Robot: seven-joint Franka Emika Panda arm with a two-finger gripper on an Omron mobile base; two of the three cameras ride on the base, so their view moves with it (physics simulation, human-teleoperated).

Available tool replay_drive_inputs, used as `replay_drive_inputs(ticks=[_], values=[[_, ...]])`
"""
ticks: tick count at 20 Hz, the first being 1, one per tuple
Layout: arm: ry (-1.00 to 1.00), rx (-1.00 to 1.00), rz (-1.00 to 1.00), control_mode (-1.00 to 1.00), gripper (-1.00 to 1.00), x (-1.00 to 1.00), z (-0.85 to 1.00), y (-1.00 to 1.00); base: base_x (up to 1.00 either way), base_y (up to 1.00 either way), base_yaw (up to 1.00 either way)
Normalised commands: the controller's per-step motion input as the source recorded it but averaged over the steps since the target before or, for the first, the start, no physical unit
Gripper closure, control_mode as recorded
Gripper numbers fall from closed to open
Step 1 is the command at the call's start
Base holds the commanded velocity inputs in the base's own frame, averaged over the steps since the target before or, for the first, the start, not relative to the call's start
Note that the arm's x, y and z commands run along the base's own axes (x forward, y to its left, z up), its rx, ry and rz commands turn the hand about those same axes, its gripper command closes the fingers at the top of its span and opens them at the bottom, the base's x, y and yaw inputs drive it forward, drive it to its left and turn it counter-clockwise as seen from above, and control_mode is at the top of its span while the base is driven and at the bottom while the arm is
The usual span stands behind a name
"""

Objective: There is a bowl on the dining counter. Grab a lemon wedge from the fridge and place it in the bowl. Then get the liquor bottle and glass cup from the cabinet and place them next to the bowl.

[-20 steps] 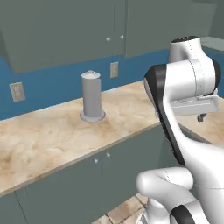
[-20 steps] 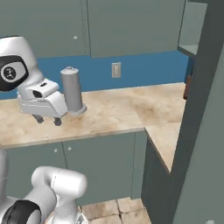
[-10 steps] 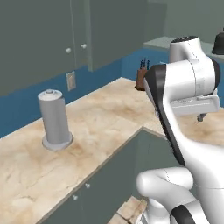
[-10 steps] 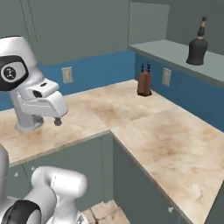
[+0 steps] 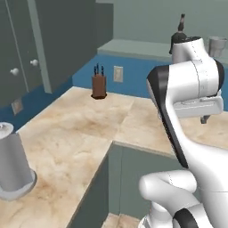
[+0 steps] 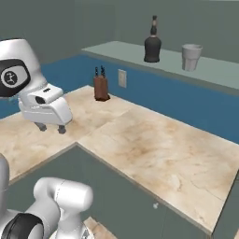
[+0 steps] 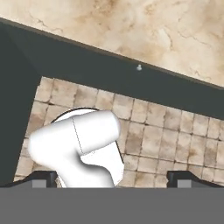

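Take the knife block as your landmark: it stands on the beige stone counter against the blue back wall, with a wall socket just beside it.

Your gripper hangs over the floor, short of the counter, well in front of the block and to its left in the right base view, its two short dark fingers pointing down. In the hand view the fingertips sit far apart at the two bottom corners with nothing between them, so the jaws are spread wide and hold nothing. That view looks down past the counter edge onto a dark cabinet front with a small knob and a tan tiled floor.

The liquor bottle stands upright on a pale green shelf above the blue wall, up and to the right of the knife block. The glass cup stands on the same shelf, further right, near the bottle but not touching it. Both are well apart from your gripper, higher and further back.

In the left base view a grey cylinder stands on the counter's near left end, well away from the block.
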Motion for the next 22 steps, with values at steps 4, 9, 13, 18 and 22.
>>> replay_drive_inputs(ticks=[4, 9, 13, 18, 22], values=[[0.0, 0.0, 0.0, 1.0, -1.0, 0.0, 0.0, 0.0, 0.42, 0.02, -0.49], [0.0, 0.0, 0.0, 1.0, -1.0, 0.0, 0.0, 0.0, 0.54, 0.17, -0.32], [0.0, 0.0, 0.0, 1.0, -1.0, 0.0, 0.0, 0.0, 0.59, 0.22, -0.25], [0.0, 0.0, 0.0, 1.0, -1.0, 0.0, 0.0, 0.0, 0.52, 0.22, -0.17], [0.0, 0.0, 0.0, 1.0, -1.0, 0.0, 0.0, 0.0, 0.51, 0.09, -0.11]])
